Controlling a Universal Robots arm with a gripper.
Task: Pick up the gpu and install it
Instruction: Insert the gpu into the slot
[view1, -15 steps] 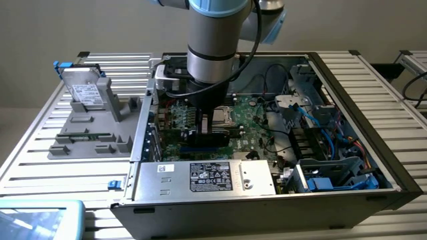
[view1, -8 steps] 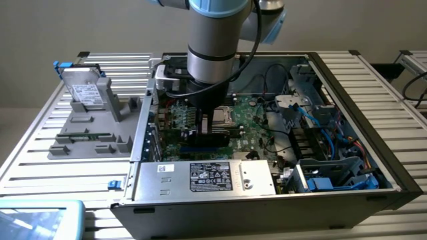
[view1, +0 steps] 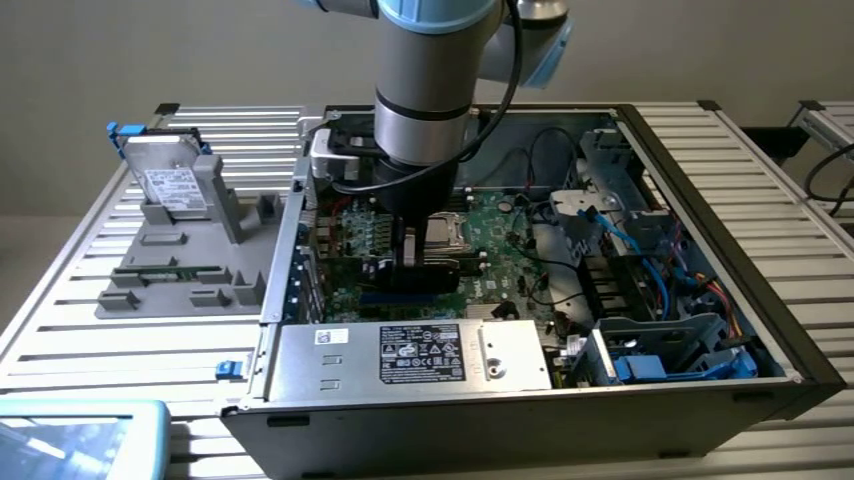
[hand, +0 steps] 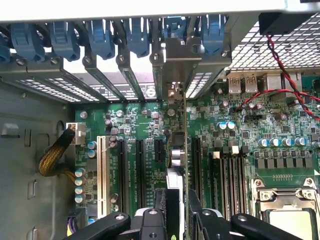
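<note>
The jaws clench the thin, flat, black-faced gpu (hand: 185, 140) with its grey metal edge (seen edge-on from the wrist); it stands upright over the green motherboard (view1: 501, 242), among the long black expansion slots (hand: 140, 170); seated or not, I cannot tell; all inside the open dark computer case (view1: 534, 440) at the exterior view's centre.

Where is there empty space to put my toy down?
Bare table slats between the grey tray and the pale blue box, and the slats at the exterior view's right of the computer case. Inside the case it is crowded: cables, circuit board, and the hand holding the gpu.
</note>
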